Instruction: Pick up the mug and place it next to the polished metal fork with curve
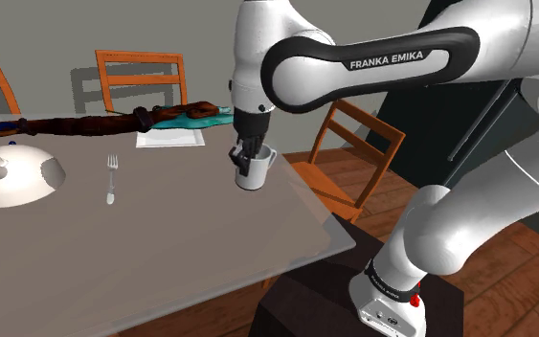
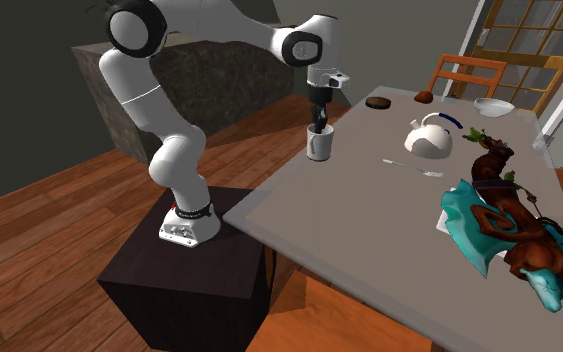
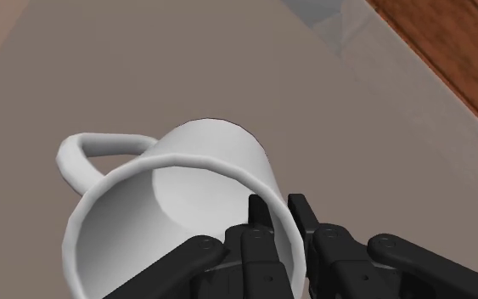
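mug (image 1: pixel 255 174) is seen upright near the edge of the tabletop (image 1: pixel 162 258) closest to the stand (image 1: pixel 305 311), at the shoulder view's right. the fork (image 1: pixel 112 178) lies well apart from it toward that view's left, and a white kettle (image 1: pixel 9 174) stands beyond the fork. the gripper (image 1: pixel 246 155) is clamped on the mug's wall: in the wrist view one finger (image 3: pixel 258 228) is seen inside the rim and the other outside it, on the side roughly opposite the handle (image 3: pixel 80 157). whether the base rests on the tabletop or is raised just off it cannot be told (a thin dark line is seen under it in the wrist view, nothing more).

the step in hand is judged to be the lift and carry. it would be done well if the mug were raised straight up until plainly off the surface, kept level, and carried across toward the fork without swinging, since a grip on one wall alone could let a mug pivot about the fingers. the carry should be ended just beside the fork, on bare tabletop, with the fork and the kettle left untouched. the mug should be lowered until its base is fully seated before the fingers are parted.

relative to the gripper, the mug sits directly beneath it, its wall pinched between the fingers and its body offset to one side of the hand.
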Tool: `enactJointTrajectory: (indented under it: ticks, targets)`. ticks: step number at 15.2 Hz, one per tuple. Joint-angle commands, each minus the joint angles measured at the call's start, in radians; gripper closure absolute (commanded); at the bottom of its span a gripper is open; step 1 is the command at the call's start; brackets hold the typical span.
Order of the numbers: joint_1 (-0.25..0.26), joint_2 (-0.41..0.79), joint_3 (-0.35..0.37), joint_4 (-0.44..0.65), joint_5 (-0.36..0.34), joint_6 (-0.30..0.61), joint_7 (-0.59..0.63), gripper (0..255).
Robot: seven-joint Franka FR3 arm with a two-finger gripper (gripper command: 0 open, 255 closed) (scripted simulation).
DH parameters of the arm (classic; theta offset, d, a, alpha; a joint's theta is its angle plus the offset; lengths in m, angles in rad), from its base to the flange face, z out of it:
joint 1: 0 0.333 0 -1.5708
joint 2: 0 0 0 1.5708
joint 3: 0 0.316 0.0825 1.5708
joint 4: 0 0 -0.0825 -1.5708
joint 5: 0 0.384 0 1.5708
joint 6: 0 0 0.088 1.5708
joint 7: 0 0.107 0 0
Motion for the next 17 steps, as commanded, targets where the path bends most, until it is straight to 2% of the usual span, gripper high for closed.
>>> enactJointTrajectory:
  ticks: [1,9,13,17]
  targets:
    - [-0.009,0.095,0.021,0.072,-0.025,0.020,0.029,255]
    - [0.006,0.445,0.072,0.398,-0.160,0.012,0.150,255]
    - [0.046,0.626,0.073,0.604,-0.233,-0.031,0.198,255]
    - [0.108,0.819,0.059,0.856,-0.297,-0.103,0.225,255]
